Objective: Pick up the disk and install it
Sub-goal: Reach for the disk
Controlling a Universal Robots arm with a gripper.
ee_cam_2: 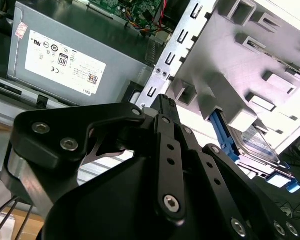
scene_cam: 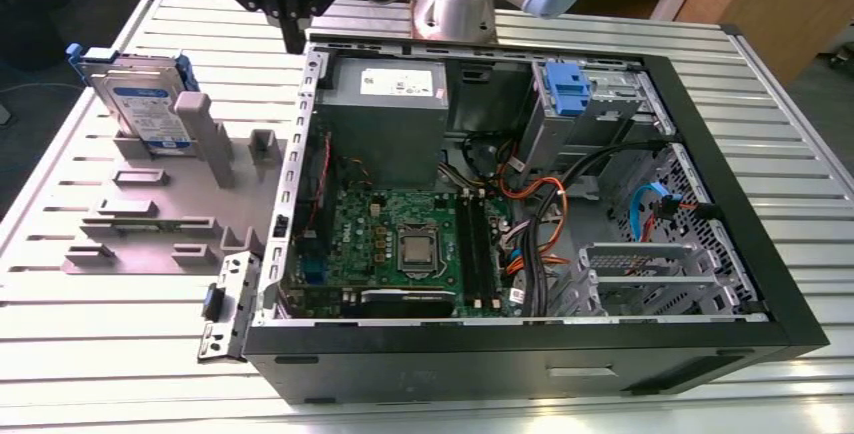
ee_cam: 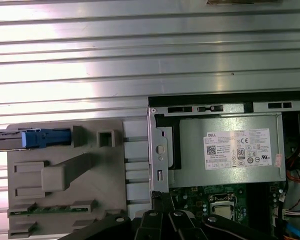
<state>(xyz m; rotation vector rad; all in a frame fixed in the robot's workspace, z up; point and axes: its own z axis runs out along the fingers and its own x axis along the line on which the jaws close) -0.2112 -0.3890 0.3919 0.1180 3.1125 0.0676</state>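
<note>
Black metal gripper (scene_cam: 296, 39), fingers clenched on nothing, hovers at the far edge. The silver blue-bracketed labelled disk (scene_cam: 144, 104) stands upright in the grey plastic holder (scene_cam: 160, 224), exterior view's left.

A ribbed metal desk (scene_cam: 107, 354) spreads wide, its slats throwing back bright light (whitest toward the exterior view's left). Past the desk's far corner stands a wooden cabinet (scene_cam: 781, 9). Dark grey floor (scene_cam: 20, 144) shows beside the desk, at the exterior view's left.
</note>
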